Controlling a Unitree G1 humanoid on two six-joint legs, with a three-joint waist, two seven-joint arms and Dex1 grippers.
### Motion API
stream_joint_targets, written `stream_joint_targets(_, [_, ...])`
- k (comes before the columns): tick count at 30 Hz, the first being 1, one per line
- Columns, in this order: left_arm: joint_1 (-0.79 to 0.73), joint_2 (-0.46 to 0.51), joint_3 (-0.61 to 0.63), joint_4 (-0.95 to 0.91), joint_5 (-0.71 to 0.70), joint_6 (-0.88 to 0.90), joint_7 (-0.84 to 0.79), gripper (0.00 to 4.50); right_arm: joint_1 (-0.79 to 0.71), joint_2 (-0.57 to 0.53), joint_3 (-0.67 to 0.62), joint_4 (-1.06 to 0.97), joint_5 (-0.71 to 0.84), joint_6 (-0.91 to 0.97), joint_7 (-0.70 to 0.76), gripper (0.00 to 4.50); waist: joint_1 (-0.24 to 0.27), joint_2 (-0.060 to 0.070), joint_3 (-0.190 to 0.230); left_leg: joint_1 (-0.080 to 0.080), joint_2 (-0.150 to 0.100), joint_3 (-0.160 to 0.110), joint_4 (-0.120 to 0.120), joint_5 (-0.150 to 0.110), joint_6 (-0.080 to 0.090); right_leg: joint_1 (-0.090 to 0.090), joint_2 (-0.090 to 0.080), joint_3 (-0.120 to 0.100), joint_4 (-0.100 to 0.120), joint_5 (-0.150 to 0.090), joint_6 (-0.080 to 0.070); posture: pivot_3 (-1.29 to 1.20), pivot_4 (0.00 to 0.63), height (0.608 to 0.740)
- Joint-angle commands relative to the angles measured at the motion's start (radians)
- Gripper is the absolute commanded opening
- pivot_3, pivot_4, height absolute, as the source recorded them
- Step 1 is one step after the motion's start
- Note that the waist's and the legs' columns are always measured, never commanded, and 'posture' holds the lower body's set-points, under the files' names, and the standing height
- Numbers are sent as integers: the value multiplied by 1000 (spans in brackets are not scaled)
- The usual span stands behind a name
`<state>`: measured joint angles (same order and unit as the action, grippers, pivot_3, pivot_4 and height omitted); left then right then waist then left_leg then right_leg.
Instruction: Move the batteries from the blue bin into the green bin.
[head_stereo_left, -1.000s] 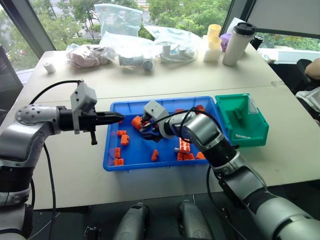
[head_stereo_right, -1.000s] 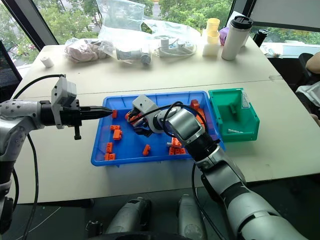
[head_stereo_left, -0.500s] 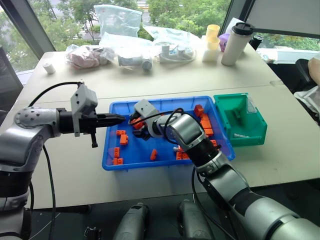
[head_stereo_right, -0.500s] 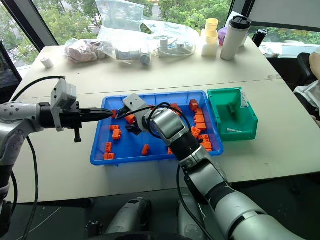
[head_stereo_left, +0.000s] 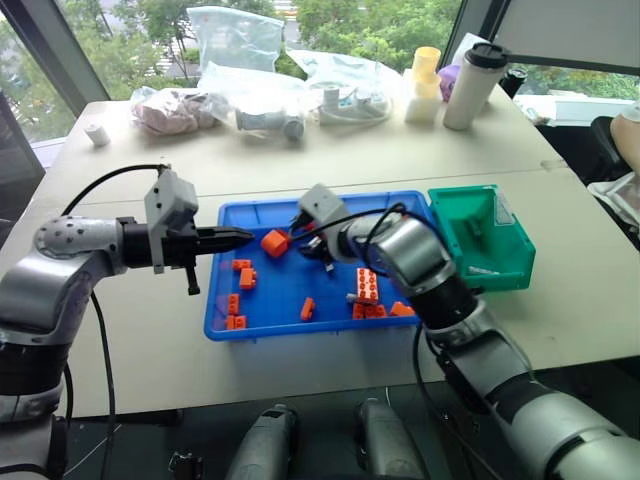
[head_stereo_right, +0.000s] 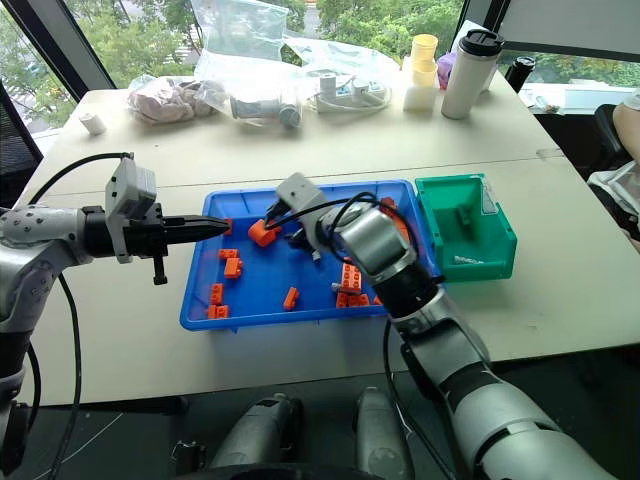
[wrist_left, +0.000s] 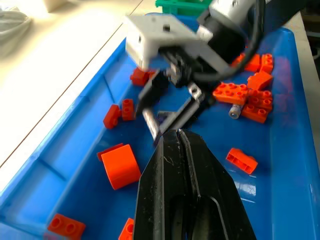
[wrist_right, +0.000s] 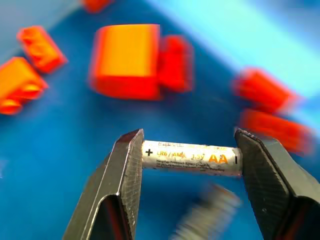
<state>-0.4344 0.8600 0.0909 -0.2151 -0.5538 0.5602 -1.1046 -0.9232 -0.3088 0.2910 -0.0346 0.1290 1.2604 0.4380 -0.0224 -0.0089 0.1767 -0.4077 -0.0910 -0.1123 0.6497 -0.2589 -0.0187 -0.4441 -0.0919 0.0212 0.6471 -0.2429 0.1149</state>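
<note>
Silver AA battery (wrist_right: 191, 157) pinched end to end by the right gripper (wrist_right: 190, 165), up over the blue bin (head_stereo_left: 225, 318).

Right gripper's two black fingers (wrist_right: 122, 170) clamp the battery by its plus and minus ends, so it sits crosswise between them, lifted off the tray floor near the tray's middle. Just at its 9 o'clock in the head views there's a chunky orange block (head_stereo_left: 274, 242), and more orange bricks (head_stereo_left: 367, 285) are scattered toward 5 o'clock, with another battery (wrist_left: 235, 111) lying among them. Left gripper (head_stereo_left: 240, 237) hangs level at the tray's 9 o'clock edge, fingers pressed together, holding nothing, tip pointing at the orange block. The green bin (head_stereo_left: 508, 264) sits right against the blue bin's 3 o'clock side, with one battery (head_stereo_left: 483, 270) already lying in it.
</note>
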Motion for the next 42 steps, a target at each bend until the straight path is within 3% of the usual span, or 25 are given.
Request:
stream_joint_targets(1, [-24,-17,-8,-16,-5,-18,-2,0,-36,-174,-207,-178,25,104,24,2192,7,1,0,0,0,0,0,0,1,0,0,0,0,0,0,0,150,740])
stream_joint_targets(6, [-65,-54,-48,25,14,-42,-23,0,85,-428,-329,-242,8,133,24,2192,11,0,0,0,1,1,-1,-1,2,1,0,-1,-2,0,0,0,150,740])
stream_joint_targets(12, [-113,-85,-85,82,40,-78,-46,0,241,-496,-396,-260,30,123,26,2192,-1,1,0,2,2,5,-1,-1,2,1,0,3,-1,0,0,0,150,740])
stream_joint_targets(14, [-125,-95,-95,94,50,-88,-50,0,293,-491,-412,-266,36,119,23,3225,6,1,0,2,2,5,-1,-1,2,1,0,3,-1,0,0,0,150,740])
stream_joint_targets(17, [-130,-99,-99,102,55,-95,-56,0,312,-478,-436,-292,65,124,30,4440,9,1,0,1,1,5,0,-1,2,1,0,2,-1,0,0,0,150,740])
stream_joint_targets(23, [-122,-98,-96,98,56,-97,-57,0,184,-407,-393,-382,165,118,76,4440,2,1,0,1,2,5,0,-1,2,1,0,3,-1,0,0,0,150,740])
stream_joint_targets(27, [-119,-100,-93,84,54,-90,-47,0,100,-250,-311,-375,235,170,75,4440,3,0,0,1,3,4,0,-1,2,1,1,2,-1,0,0,0,150,740])
stream_joint_targets(35, [-92,-91,-67,58,49,-83,-20,0,158,-84,-57,-247,234,98,59,4440,9,-1,0,0,0,3,2,-1,2,2,-1,1,-1,0,0,0,150,740])
stream_joint_targets(42, [-56,-80,-39,18,33,-64,9,0,171,-25,22,-107,188,-12,34,4440,4,0,0,0,1,3,1,0,0,1,-1,1,0,0,0,0,150,740])
